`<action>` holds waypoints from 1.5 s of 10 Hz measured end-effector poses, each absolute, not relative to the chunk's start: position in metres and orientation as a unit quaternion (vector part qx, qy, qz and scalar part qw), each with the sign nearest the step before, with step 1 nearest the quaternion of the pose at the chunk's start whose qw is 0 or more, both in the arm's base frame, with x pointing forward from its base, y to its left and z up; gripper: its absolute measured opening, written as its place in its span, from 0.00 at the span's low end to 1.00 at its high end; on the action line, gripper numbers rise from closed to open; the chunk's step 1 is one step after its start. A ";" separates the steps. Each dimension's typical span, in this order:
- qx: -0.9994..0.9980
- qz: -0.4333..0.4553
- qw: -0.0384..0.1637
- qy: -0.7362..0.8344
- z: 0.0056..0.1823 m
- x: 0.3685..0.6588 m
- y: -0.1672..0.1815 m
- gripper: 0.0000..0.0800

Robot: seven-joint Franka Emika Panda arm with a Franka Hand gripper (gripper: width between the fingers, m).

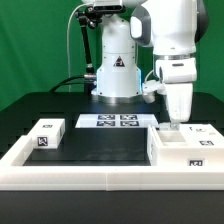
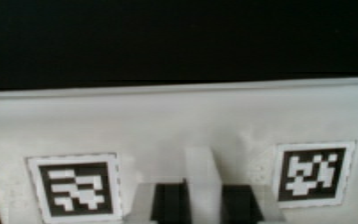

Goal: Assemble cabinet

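**Closed claw on the cabinet's edge**

Nearest the exterior camera ran the long white rail (image 1: 100, 172) along the black table (image 1: 105, 140). Just behind it, toward the exterior view's right, sat the large white cabinet body (image 1: 183, 150), with a smaller white block (image 1: 48, 133) well apart on the exterior view's left. Above the body, the gripper (image 1: 175, 122) reached straight down onto its upper part. Up close in the wrist view, the dark fingers (image 2: 171, 203) stood nearly together, pinching the thin white panel edge (image 2: 194, 120) between two square tags. Farther back lay the marker board (image 1: 115, 121), then the arm's base (image 1: 116, 70).
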State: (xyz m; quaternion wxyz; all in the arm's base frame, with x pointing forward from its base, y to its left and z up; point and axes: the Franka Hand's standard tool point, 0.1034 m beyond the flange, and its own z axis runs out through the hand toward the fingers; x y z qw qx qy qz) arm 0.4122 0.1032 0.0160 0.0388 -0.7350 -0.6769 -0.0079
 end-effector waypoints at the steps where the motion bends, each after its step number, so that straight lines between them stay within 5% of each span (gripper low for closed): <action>1: -0.736 -0.008 0.036 -0.676 0.020 0.413 0.103 0.08; 7: -0.738 0.009 0.019 -0.675 0.056 0.419 0.086 0.09; 15: -0.747 0.006 0.018 -0.664 0.062 0.452 0.062 0.09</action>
